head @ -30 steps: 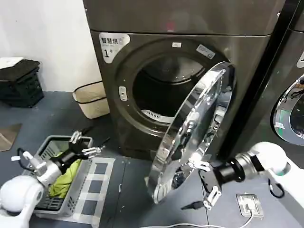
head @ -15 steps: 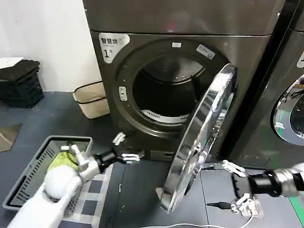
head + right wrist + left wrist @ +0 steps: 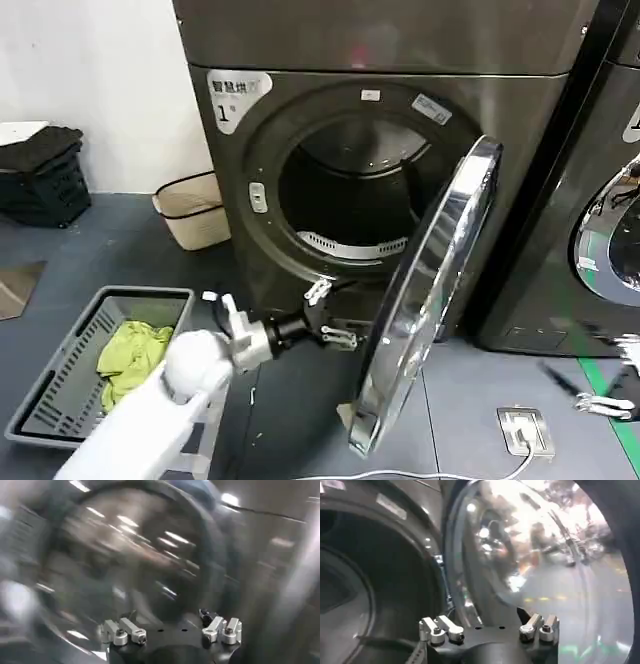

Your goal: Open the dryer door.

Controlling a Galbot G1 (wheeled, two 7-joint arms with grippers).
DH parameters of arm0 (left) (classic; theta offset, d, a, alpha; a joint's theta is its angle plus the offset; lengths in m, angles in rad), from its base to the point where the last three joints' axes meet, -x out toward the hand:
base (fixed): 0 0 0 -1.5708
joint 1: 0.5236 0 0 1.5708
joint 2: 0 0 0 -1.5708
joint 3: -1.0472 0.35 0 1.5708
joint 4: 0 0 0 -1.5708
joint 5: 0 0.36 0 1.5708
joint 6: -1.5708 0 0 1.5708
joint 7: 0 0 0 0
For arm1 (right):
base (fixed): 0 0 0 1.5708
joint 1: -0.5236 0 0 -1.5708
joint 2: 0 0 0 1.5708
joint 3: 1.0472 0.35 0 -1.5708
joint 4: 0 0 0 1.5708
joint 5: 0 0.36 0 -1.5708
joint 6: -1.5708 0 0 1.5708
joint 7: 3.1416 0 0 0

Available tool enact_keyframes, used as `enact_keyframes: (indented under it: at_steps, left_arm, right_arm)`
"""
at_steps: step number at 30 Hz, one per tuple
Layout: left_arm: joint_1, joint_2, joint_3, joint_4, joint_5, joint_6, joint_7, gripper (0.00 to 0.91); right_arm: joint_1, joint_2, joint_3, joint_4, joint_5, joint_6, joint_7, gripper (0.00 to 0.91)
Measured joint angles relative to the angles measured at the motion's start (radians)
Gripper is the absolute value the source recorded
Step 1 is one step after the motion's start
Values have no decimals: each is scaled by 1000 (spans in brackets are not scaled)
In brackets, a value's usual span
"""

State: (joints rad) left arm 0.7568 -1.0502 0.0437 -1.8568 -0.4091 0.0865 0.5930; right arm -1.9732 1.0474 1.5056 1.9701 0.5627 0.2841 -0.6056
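Note:
The dryer door (image 3: 425, 300), a chrome ring around dark glass, stands swung wide open and almost edge-on to the head view, hinged at the right of the dark machine marked "1" (image 3: 228, 100). The drum opening (image 3: 350, 195) is exposed. My left gripper (image 3: 327, 315) is open below the drum opening, just left of the door's inner face, with nothing between its fingers. In the left wrist view the left gripper (image 3: 489, 630) faces the door's shiny inner side (image 3: 535, 555). My right gripper (image 3: 585, 392) is open, low at the far right, well clear of the door.
A grey laundry basket (image 3: 60, 395) holding a green cloth (image 3: 130, 352) sits on the floor at the left. A beige bin (image 3: 190, 210) and a black crate (image 3: 45, 175) stand by the wall. The neighbouring machine's chrome door (image 3: 610, 250) is at the right; a floor socket (image 3: 524, 430) with cable lies below.
The door has swung further open. My left arm swept right from the basket to the door's inner side. My right gripper left the door's lower rim and drew away to the right.

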Motion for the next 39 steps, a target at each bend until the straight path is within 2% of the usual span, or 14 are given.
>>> enact_keyframes:
  at_steps: [4,7,9,13,21,28,32,39]
  left_arm:
    - [-33,-17,40,15,-3,-1,-2,907]
    - [-49,-29,61,21,-5,0,-3,907]
    - [-58,-36,72,27,-6,0,-4,907]
    - [-81,-58,101,45,-6,0,-10,907]
    - [-146,-112,176,96,-9,-2,-25,907]
    - [-219,-168,249,155,-9,-6,-28,907]
    - [-253,-207,288,187,-6,-12,-33,907]
    - [-306,-269,346,241,-2,-40,-54,907]
  right_arm:
    - [-9,66,61,-21,-52,-60,117,907]
    - [-13,119,112,-26,-92,-134,198,907]
    - [-14,158,147,-37,-115,-156,248,907]
    - [-11,229,215,-71,-175,-154,317,907]
    - [16,352,357,-169,-188,-156,444,907]
    - [52,415,459,-263,-273,-180,588,907]
    - [75,449,510,-316,-334,-166,666,907]
    - [66,469,584,-419,-369,-144,772,907]
